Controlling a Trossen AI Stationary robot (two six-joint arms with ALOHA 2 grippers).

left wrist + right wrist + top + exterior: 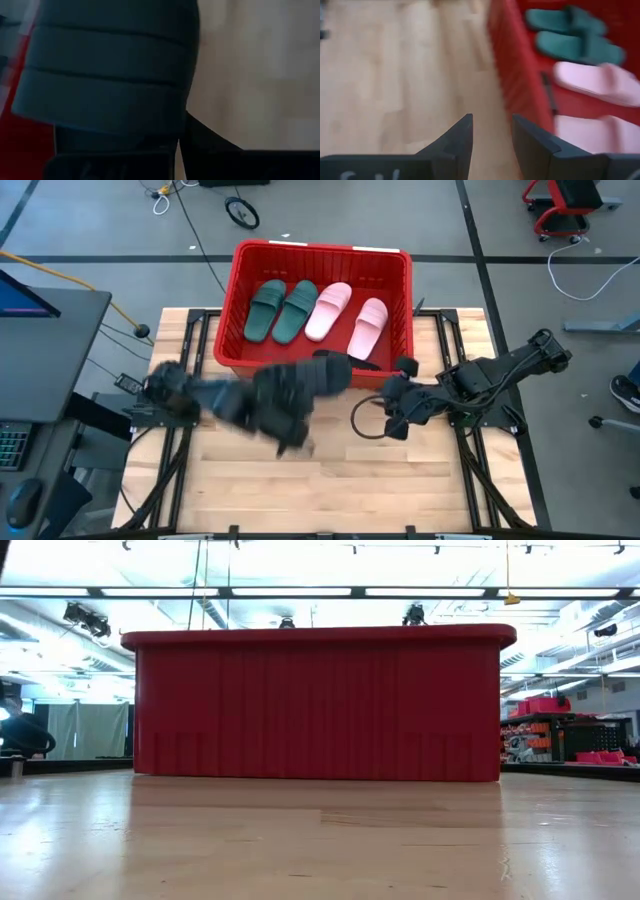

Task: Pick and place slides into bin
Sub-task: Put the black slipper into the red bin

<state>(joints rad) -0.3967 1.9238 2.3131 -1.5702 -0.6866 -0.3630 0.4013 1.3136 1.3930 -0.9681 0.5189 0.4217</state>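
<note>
High view: the left end effector, clamped on a black slide, sits at the near rim of the red bin, which lies just beyond it with two green and two pink slides inside. The right end effector waits beside that wall.

Left wrist view: the slide's ribbed strap fills much of the left half of the frame.

Right wrist view: its fingers stand apart, empty.

Pale wooden table on a grey floor, small black wheel beyond it, red cart at far corner, cables trailing nearby
</note>
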